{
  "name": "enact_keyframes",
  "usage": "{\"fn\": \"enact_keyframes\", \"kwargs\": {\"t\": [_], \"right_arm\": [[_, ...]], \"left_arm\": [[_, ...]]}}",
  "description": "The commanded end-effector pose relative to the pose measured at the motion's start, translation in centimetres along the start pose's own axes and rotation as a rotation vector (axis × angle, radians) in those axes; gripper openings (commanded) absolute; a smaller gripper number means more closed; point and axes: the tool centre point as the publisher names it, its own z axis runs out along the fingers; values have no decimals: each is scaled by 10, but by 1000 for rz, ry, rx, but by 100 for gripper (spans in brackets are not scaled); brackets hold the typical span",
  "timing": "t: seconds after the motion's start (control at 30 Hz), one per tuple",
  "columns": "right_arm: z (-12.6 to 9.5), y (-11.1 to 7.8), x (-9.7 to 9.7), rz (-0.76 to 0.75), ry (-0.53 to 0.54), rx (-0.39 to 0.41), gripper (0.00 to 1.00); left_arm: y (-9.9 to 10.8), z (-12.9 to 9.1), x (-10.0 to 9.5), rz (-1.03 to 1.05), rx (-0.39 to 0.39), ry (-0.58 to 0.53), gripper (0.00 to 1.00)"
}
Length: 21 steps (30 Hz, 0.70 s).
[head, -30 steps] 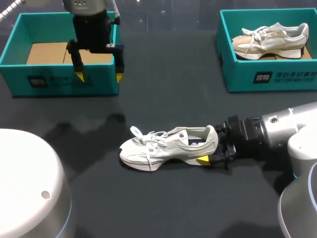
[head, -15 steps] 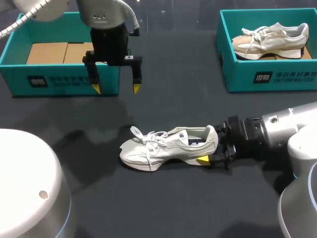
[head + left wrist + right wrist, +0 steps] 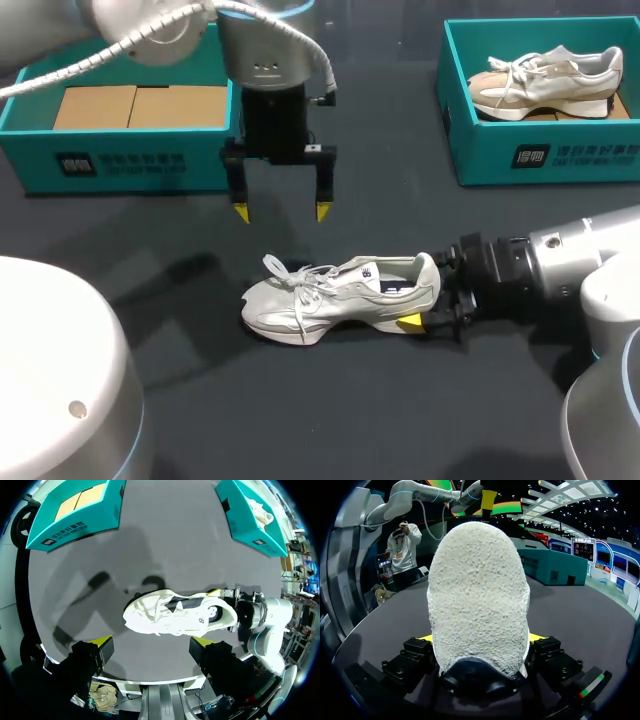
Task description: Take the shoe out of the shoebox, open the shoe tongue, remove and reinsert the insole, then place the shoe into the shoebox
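On the worktop [image 3: 330,420], the right pincer [image 3: 425,300] clamps the shoe [image 3: 330,300] heel. The left pincer [image 3: 280,212] hangs above, fingers apart.

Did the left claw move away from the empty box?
Yes. The left gripper has left the front of the empty shoebox, sliding right and down across the head view, and now hangs open near the shoe.

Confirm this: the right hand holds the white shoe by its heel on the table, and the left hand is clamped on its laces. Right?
Not quite. The left hand is not clamped on the laces; it hangs open above the white shoe, touching nothing, as the head view shows. The right hand does hold the shoe by its heel on the table.
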Motion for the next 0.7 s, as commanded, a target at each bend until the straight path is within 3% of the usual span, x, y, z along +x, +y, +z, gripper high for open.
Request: {"fn": "enact_keyframes", "kwargs": {"t": [0.03, 0.3, 0.37, 0.57, 0.7], "right_arm": [[1, 1, 1, 1, -2, 3, 0], [1, 1, 1, 1, -2, 3, 0], [1, 1, 1, 1, -2, 3, 0], [1, 1, 1, 1, -2, 3, 0], [1, 1, 1, 1, -2, 3, 0]], "left_arm": [[-6, 4, 28, 0, -15, -54, 100], [-6, 4, 28, 0, -15, -54, 100], [-2, 15, 38, -27, 36, -83, 100], [8, 49, 75, -42, -12, -142, 100], [9, 51, 81, -79, -7, -132, 100]]}}
